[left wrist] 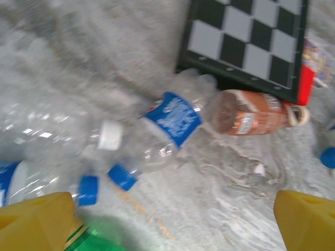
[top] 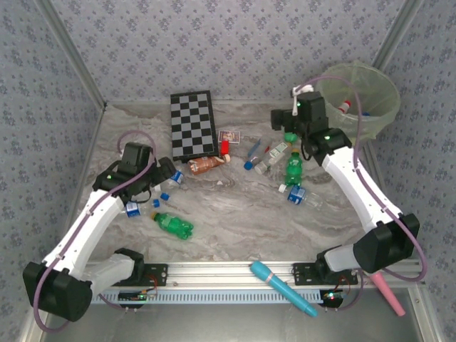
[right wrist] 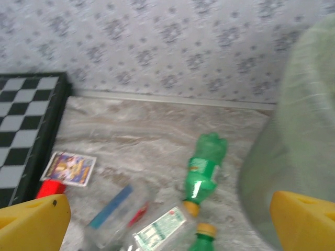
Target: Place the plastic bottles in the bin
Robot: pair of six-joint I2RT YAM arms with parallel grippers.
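- The left hand (left wrist: 172, 225) hangs over a cluster of plastic bottles (top: 132, 209) at the left of the tabletop (top: 235, 214). Its fingers are wide apart and it holds nothing.
- Closest to it, a clear bottle with a blue label (left wrist: 172, 117) lies flat, just above the fingers in the wrist view.
- That bottle's long axis slants from its blue cap at lower left to upper right, askew to the line between the fingers. In my judgement the wrist must turn before closing.
- A brownish bottle (left wrist: 251, 115) lies just beyond it, beside the checkerboard (left wrist: 251, 42).
- The right hand (right wrist: 167, 225) is also spread and empty. It sits just beside the bin (top: 388, 107) at the upper right of the overhead frame, with a green soda bottle (right wrist: 204, 167) lying ahead of it.
- The left hand is well apart from the bin.
- The left wrist view is blurred, and the clear bottles at its left edge overlap and cannot be counted.
- A second green bottle (left wrist: 94, 241) is cut off at the bottom edge.
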